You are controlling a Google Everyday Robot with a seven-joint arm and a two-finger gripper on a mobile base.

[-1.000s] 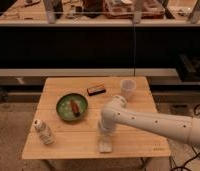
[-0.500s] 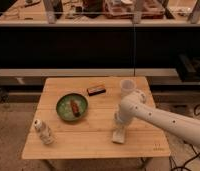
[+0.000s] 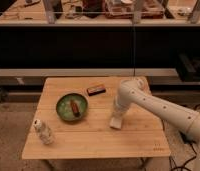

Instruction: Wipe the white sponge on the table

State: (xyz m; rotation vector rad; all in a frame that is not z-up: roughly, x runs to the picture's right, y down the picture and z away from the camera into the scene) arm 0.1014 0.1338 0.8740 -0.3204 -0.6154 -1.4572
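The white sponge (image 3: 115,123) lies flat on the light wooden table (image 3: 93,142), right of its middle. My gripper (image 3: 117,116) points straight down from the white arm that reaches in from the right. It is shut on the sponge and presses it against the tabletop. The fingers are mostly hidden by the wrist and the sponge.
A green bowl (image 3: 71,106) with a brown-orange item inside sits left of centre. A dark brown block (image 3: 96,90) lies at the back middle. A white crinkled bottle (image 3: 43,132) stands at the front left. A small dark mark (image 3: 157,146) is near the front right corner.
My gripper and the sponge have slid over the tabletop from the front middle to the right and then toward the back. The other objects have not moved.
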